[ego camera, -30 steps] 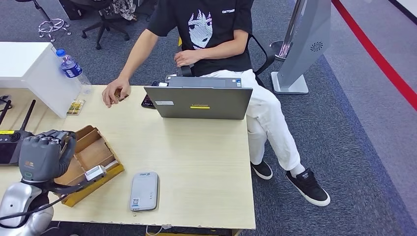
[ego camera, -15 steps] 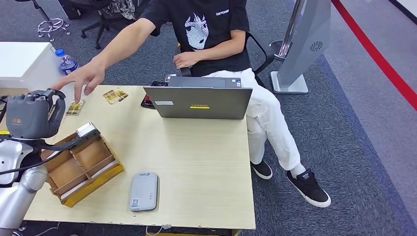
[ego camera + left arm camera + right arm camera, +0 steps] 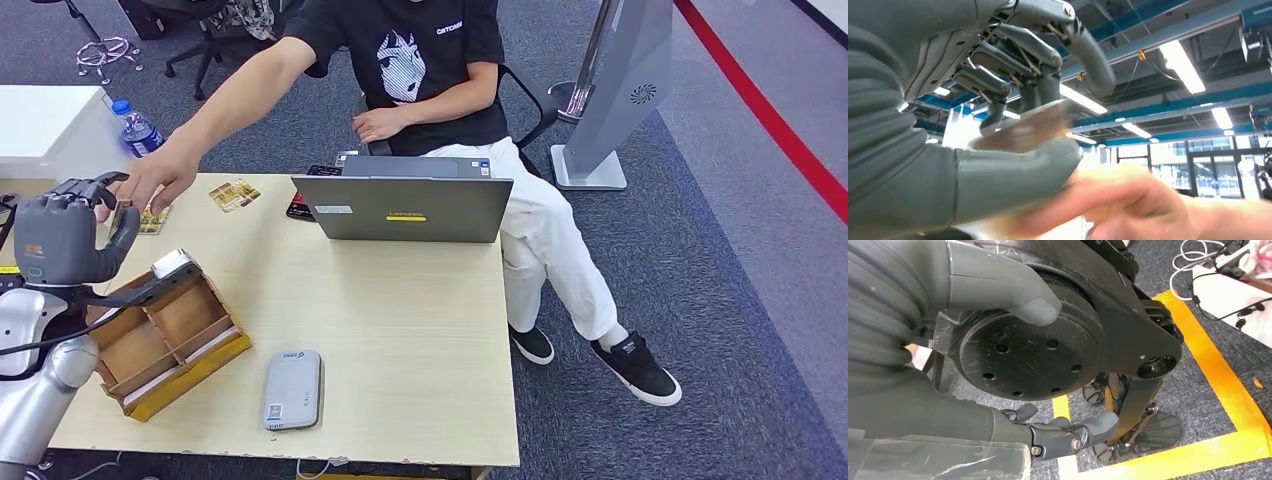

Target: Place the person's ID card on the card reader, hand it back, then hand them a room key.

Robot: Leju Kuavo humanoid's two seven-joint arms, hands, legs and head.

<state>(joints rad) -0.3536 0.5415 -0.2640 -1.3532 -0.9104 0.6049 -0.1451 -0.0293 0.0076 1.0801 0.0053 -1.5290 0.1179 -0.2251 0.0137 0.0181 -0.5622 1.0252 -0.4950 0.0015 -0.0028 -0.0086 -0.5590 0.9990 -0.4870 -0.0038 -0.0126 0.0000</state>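
Observation:
My left hand [image 3: 65, 240] is raised over the table's left side, above the wooden box [image 3: 160, 330]. It pinches a thin card [image 3: 1023, 131] between thumb and fingers [image 3: 1028, 47]. The person's hand [image 3: 150, 180] reaches across and touches my fingers at the card; it is blurred in the left wrist view, where the person's hand [image 3: 1133, 200] sits just beyond my thumb. The grey card reader [image 3: 293, 388] lies near the table's front edge. A printed card [image 3: 235, 194] lies on the table left of the laptop. My right hand [image 3: 948, 410] hangs beside my body, holding nothing.
A grey laptop [image 3: 405, 205] stands at the table's far edge in front of the seated person. A second card [image 3: 152, 218] lies by a white cabinet [image 3: 45, 125], with a water bottle [image 3: 138, 130] behind. A dark phone [image 3: 300, 207] lies beside the laptop.
The person's hand has reached across the table to meet my left hand at the card. My left hand has risen and moved a short way.

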